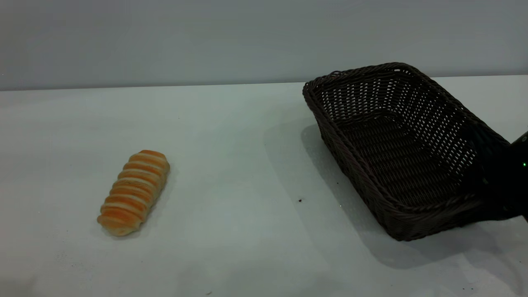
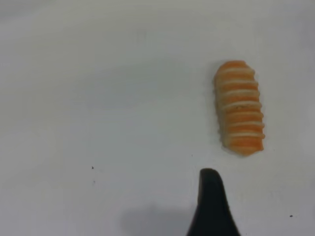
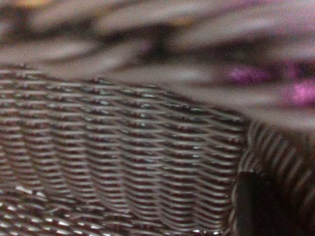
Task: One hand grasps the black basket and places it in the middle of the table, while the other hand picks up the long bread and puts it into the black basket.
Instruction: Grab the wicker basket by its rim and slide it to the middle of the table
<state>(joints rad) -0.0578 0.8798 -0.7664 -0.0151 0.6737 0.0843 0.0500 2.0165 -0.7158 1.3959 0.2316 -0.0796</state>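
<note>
The black basket (image 1: 396,152) is a large rectangular piece of dark brown-black wicker, with open-weave sides that flare outward and a thick braided rim. It sits tilted near the table's right edge, its far corner raised toward the back wall, and casts a broad shadow on the table (image 1: 247,165) below and to its left. The right gripper (image 1: 501,181) is at the basket's right-hand end wall, a dark mass against the weave; its wrist view is filled by blurred wicker, and the gripper is closing on the wall. The long bread (image 1: 134,192), an oblong bun striped orange-brown and cream, lies flat toward the table's left front, well apart from the basket. One dark finger of the left gripper (image 2: 211,206) hovers near the bread (image 2: 239,107) without touching it; its opening cannot be told.
</note>
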